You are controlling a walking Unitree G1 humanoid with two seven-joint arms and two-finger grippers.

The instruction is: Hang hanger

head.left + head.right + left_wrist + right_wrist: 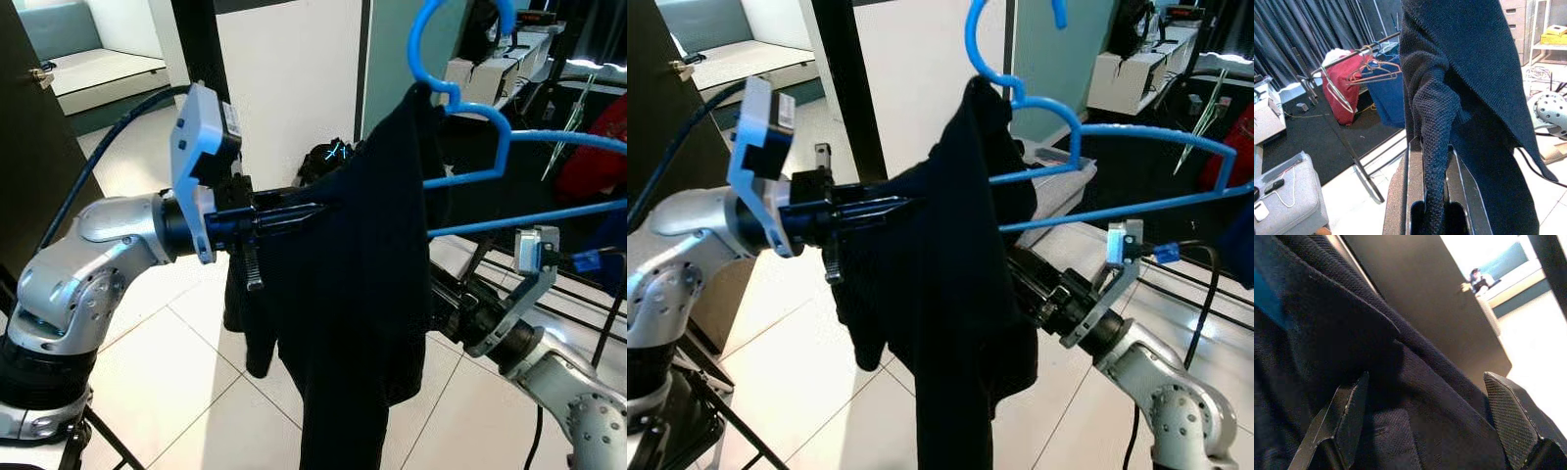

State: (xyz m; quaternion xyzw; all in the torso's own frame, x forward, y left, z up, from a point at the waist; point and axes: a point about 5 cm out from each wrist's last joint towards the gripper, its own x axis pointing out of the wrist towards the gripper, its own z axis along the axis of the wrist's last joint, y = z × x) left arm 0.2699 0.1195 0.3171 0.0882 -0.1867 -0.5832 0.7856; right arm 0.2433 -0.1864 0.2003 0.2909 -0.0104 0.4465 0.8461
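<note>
A blue plastic hanger is held up before me, hook uppermost, its long arms reaching to the right. A dark knit garment is draped over its left shoulder and hangs down low. My left gripper reaches in from the left and is shut on a fold of the garment. My right gripper comes up from the lower right behind the cloth, its wrist in sight. Its fingers stand wide open against the dark fabric, with a bit of blue hanger beside them.
A clothes rack with red and blue garments stands on the right over a dark mat. A grey padded stool stands near it. A dark door is on my left, a white wall panel ahead, tiled floor below.
</note>
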